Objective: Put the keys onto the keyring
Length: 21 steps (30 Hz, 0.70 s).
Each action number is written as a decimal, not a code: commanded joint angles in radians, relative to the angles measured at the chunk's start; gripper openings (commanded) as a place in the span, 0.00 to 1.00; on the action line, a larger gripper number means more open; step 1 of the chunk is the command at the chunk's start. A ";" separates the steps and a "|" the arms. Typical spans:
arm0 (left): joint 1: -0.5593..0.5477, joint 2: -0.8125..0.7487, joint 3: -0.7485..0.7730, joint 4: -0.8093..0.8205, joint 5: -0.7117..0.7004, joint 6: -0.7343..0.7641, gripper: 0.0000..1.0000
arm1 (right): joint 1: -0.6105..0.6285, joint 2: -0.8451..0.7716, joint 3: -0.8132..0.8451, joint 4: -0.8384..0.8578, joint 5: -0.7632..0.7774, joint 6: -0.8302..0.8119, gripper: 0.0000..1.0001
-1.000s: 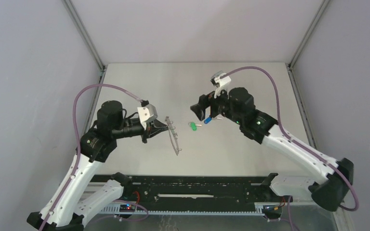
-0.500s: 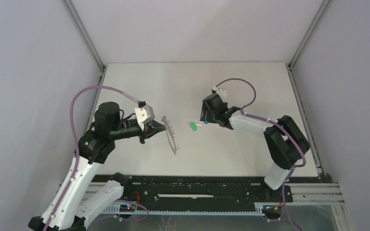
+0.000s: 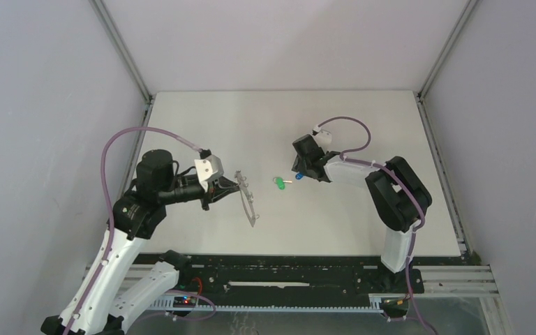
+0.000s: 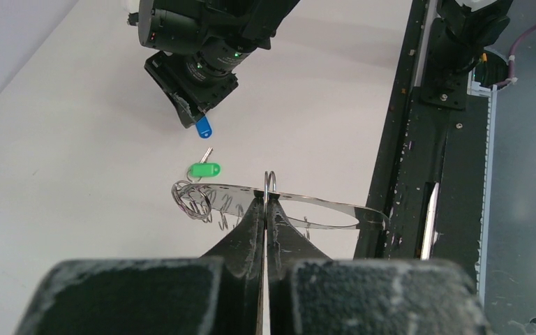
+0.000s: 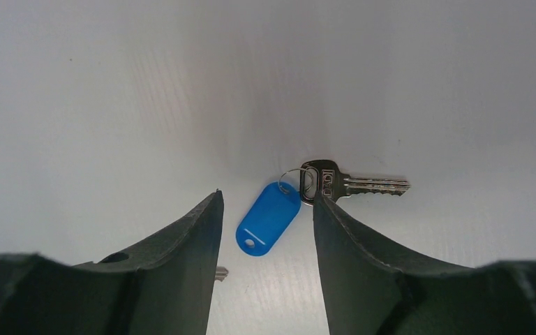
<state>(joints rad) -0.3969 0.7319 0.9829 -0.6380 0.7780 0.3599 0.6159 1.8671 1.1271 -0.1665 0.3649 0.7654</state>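
Note:
My left gripper is shut on the rim of the keyring, a thin grey metal band with small wire loops, and holds it on edge above the table. In the left wrist view the jaws pinch the keyring beside a wire loop. The green-headed key lies on the table just right of the keyring; it also shows in the left wrist view. My right gripper is open and low over the blue-headed key, whose blue tag lies between the fingers. Its silver blade points right.
A black rail with cables runs along the table's near edge. Grey walls and metal posts close in the left, back and right. My right arm folds over the right half of the table.
My right arm has folded down and brought its open gripper low over the blue-headed key on the table. My left gripper still holds the keyring, almost unmoved.

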 commanded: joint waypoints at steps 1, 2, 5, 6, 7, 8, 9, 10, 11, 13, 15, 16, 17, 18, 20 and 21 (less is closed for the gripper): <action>0.006 -0.013 -0.016 0.032 0.030 0.021 0.00 | -0.015 0.025 0.041 0.020 0.038 0.055 0.58; 0.005 -0.014 -0.016 0.032 0.030 0.022 0.00 | -0.017 0.030 0.044 0.021 0.042 0.059 0.58; 0.007 -0.012 -0.015 0.033 0.030 0.022 0.00 | -0.017 0.044 0.055 0.021 0.062 0.061 0.57; 0.007 -0.013 -0.015 0.033 0.030 0.022 0.00 | -0.018 0.046 0.057 0.021 0.069 0.062 0.56; 0.007 -0.013 -0.016 0.031 0.032 0.022 0.00 | -0.018 0.047 0.057 0.024 0.074 0.062 0.56; 0.007 -0.013 -0.016 0.029 0.033 0.022 0.00 | -0.019 0.049 0.057 0.027 0.077 0.064 0.55; 0.007 -0.012 -0.017 0.029 0.034 0.023 0.00 | -0.020 0.049 0.058 0.027 0.080 0.067 0.54; 0.007 -0.012 -0.019 0.028 0.035 0.023 0.00 | -0.019 0.050 0.059 0.028 0.081 0.067 0.54; 0.007 -0.014 -0.021 0.028 0.036 0.024 0.00 | -0.020 0.051 0.060 0.030 0.082 0.066 0.53; 0.007 -0.015 -0.021 0.028 0.038 0.027 0.00 | -0.024 0.055 0.063 0.026 0.077 0.066 0.51; 0.007 -0.015 -0.021 0.028 0.040 0.029 0.00 | -0.025 0.062 0.065 0.026 0.072 0.064 0.48; 0.008 -0.014 -0.021 0.028 0.040 0.029 0.00 | -0.025 0.064 0.066 0.028 0.070 0.062 0.46; 0.007 -0.014 -0.022 0.028 0.040 0.031 0.00 | -0.025 0.065 0.067 0.027 0.068 0.061 0.45; 0.007 -0.015 -0.022 0.027 0.039 0.033 0.00 | -0.027 0.067 0.069 0.027 0.067 0.059 0.43; 0.007 -0.017 -0.021 0.022 0.037 0.039 0.00 | -0.025 0.069 0.074 0.023 0.066 0.055 0.40; 0.007 -0.017 -0.021 0.021 0.035 0.042 0.00 | -0.026 0.070 0.075 0.022 0.065 0.054 0.38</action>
<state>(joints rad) -0.3965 0.7300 0.9771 -0.6388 0.7902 0.3744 0.5968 1.9236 1.1610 -0.1535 0.4061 0.8066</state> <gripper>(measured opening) 0.009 0.405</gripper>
